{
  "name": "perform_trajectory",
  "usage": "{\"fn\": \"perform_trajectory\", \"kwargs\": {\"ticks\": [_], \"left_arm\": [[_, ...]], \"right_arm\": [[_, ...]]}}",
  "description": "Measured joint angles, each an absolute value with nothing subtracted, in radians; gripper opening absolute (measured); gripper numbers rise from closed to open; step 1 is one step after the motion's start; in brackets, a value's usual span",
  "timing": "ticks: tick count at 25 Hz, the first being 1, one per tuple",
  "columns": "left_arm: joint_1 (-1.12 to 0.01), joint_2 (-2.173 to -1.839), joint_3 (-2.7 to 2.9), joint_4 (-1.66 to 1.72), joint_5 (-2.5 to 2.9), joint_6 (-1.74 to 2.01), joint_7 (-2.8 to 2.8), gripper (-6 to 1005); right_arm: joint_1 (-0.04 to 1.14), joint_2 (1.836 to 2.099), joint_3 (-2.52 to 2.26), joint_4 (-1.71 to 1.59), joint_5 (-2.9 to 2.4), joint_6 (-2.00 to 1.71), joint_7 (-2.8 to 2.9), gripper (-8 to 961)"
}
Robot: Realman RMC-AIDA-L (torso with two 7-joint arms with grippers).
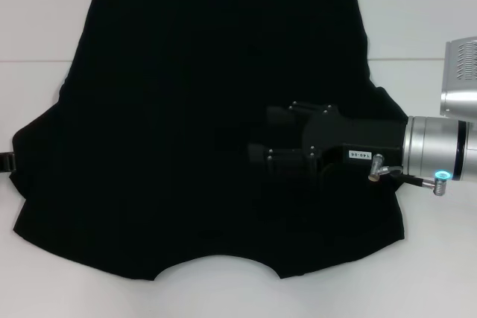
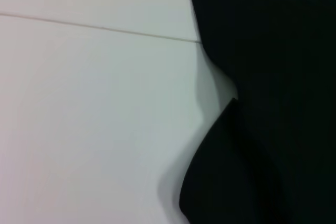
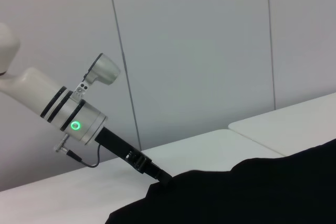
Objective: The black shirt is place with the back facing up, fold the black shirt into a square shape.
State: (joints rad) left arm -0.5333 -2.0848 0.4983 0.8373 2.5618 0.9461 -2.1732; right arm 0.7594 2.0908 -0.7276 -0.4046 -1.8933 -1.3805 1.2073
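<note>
Right gripper (image 1: 261, 135) hovers low over the black shirt (image 1: 186, 124) in the head view, fingers spread wide, pinching nothing as far as I can see. That shirt lies flat on the white table (image 1: 417, 5), neckline toward the robot. It's soft, floppy, light cloth, so I'd grab a sleeve edge or hem corner.

Left wrist view: just a sleeve edge (image 2: 220, 171) on white tabletop.

Right wrist view: left gripper (image 3: 157, 174) reaches the shirt's edge, can't tell its state. Plain panelled wall (image 3: 199, 51) behind.
</note>
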Motion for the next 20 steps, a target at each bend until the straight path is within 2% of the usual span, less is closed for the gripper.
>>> {"fn": "perform_trajectory", "kwargs": {"ticks": [20], "left_arm": [[-0.478, -2.095, 0.463, 0.911, 2.556, 0.929, -2.179, 13]], "right_arm": [[0.763, 2.097, -0.732, -0.394, -1.871, -1.375, 1.206, 855]]}}
